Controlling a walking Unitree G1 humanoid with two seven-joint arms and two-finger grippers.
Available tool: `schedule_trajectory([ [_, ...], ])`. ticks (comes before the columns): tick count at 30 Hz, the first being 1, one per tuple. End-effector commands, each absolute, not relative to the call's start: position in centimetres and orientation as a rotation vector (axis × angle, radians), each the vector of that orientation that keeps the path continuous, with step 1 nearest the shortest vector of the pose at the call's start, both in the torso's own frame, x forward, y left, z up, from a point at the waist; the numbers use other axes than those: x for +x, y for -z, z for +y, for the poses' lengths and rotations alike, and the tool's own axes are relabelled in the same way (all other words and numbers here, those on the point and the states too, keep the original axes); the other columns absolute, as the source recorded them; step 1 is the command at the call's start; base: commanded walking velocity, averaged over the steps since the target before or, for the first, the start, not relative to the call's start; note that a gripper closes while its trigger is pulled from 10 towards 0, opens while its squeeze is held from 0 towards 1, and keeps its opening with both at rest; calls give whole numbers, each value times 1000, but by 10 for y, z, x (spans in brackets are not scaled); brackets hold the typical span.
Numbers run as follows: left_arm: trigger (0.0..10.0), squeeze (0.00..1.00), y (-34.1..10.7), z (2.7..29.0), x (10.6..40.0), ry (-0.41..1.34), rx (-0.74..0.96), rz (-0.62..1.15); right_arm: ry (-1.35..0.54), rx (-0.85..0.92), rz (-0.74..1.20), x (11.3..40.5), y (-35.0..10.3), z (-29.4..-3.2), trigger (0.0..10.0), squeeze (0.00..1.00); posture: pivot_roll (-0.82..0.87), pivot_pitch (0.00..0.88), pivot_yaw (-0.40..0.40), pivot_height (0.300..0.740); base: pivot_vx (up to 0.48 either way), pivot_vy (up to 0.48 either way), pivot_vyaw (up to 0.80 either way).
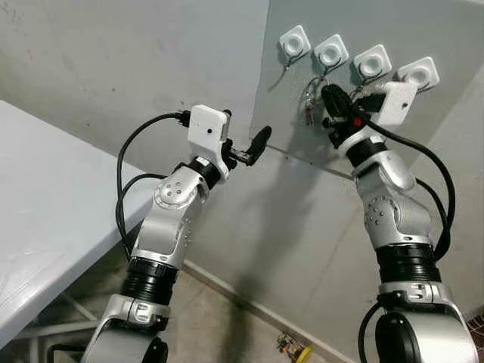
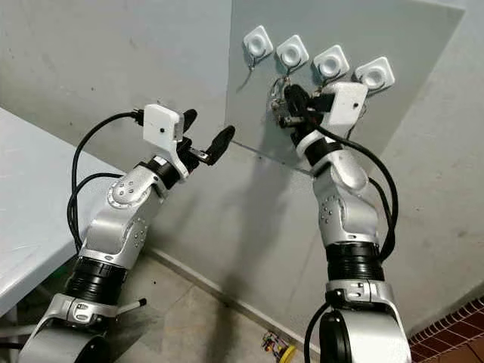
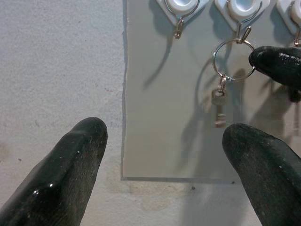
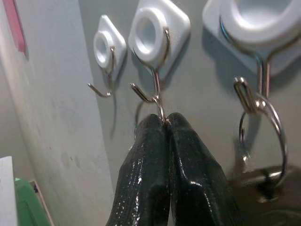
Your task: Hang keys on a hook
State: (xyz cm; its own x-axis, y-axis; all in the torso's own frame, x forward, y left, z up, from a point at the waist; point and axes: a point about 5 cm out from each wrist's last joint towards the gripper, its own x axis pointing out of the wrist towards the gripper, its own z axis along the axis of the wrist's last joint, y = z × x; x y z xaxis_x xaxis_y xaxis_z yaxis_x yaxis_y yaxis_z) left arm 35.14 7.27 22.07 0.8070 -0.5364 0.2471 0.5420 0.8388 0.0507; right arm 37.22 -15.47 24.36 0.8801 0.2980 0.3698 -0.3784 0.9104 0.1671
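A grey board (image 1: pixel 423 38) on the wall carries a row of white hooks. From the second hook (image 1: pixel 330 53) hangs a thin key ring (image 3: pixel 233 59) with a small key (image 3: pixel 217 107) dangling below it. My right gripper (image 1: pixel 327 94) is raised to that hook and is shut on the ring just under the hook's wire tip (image 4: pixel 157 101). My left gripper (image 1: pixel 246 128) is held up to the left of the board's lower edge, open and holding nothing; the ring and key are above the tip of its right finger in the left wrist view.
The first hook (image 4: pixel 108 47) is bare. Another metal ring (image 4: pixel 263 127) hangs on the third hook (image 4: pixel 254 28). A pale table (image 1: pixel 45 204) stands at my left, against the rough grey wall (image 1: pixel 113 60). Small coloured objects (image 1: pixel 291 348) lie on the floor below.
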Motion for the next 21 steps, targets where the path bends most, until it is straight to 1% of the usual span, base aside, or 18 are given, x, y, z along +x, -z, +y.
schedule_trajectory([
  [1,10000,0,-225,73,350,578,-17,-269,-339,261,-304,371,-232,-158,10000,251,41,7,-46,740,0,0,0],
  [2,10000,0,-225,73,350,578,-17,-269,-337,264,-301,371,-231,-158,10000,251,41,7,-46,740,0,0,0],
  [3,10000,0,-225,73,350,577,-18,-268,-337,264,-301,371,-231,-158,10000,698,41,7,-46,740,0,0,0],
  [4,10000,0,-225,73,350,577,-18,-268,-337,264,-301,371,-231,-158,10000,698,41,7,-46,740,0,0,0],
  [5,10000,0,-225,73,350,576,-18,-267,-338,266,-300,370,-230,-158,10000,1000,41,7,-46,740,0,0,0],
  [8,10000,0,-225,73,350,573,-20,-267,-335,264,-300,368,-227,-158,10000,1000,41,7,-46,740,0,0,0],
  [13,10000,0,-224,75,352,542,-24,-263,-358,201,-331,361,-223,-155,10000,1000,40,5,-44,740,0,0,0],
  [21,10000,0,-213,80,354,487,-32,-237,-369,163,-299,352,-205,-157,10000,1000,40,5,-44,740,0,0,0],
])
